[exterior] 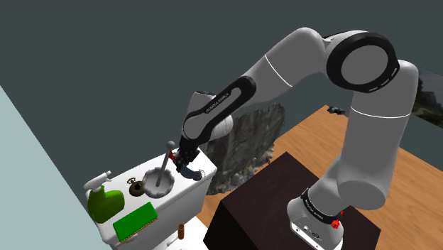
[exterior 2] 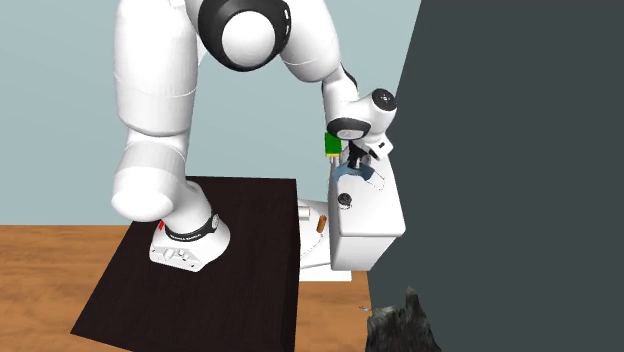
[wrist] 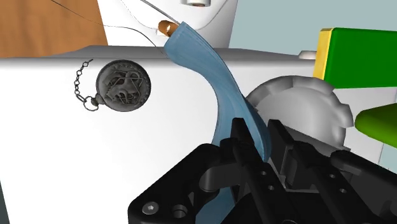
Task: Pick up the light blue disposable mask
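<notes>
black two-finger gripper [wrist: 261,140], fingers [wrist: 238,135] pinched narrow on light blue floppy mask [wrist: 213,79]; long axis runs straight out from them over white tank lid [wrist: 51,153]. guess: lift straight up.

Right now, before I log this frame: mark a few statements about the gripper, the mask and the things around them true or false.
1. The gripper is shut on the light blue mask. True.
2. The pocket watch hangs from the gripper. False: it lies flat on the white surface, beside the mask.
3. The arm's base stands on a dark box. True.
4. The flat green block has a red side. False: its side is yellow.
</notes>
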Robot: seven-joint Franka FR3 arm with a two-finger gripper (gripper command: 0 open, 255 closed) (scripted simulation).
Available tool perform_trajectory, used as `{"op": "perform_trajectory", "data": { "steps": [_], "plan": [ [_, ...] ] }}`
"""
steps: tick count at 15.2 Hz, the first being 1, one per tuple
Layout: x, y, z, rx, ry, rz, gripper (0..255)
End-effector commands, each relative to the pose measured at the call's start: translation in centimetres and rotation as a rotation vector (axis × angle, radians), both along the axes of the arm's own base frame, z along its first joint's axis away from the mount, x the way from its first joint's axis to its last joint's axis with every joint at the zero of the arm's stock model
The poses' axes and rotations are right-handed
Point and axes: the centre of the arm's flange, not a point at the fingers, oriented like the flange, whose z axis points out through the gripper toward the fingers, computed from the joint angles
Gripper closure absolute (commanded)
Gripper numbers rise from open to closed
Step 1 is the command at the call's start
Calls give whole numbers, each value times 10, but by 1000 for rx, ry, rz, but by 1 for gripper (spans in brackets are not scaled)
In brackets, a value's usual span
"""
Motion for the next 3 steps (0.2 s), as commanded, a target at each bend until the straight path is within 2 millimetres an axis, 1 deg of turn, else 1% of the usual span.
{"op": "perform_trajectory", "data": {
  "steps": [1,3],
  "plan": [
    [0,-1,10,0,0,0,255],
    [0,-1,11,0,0,0,255]
  ]
}}
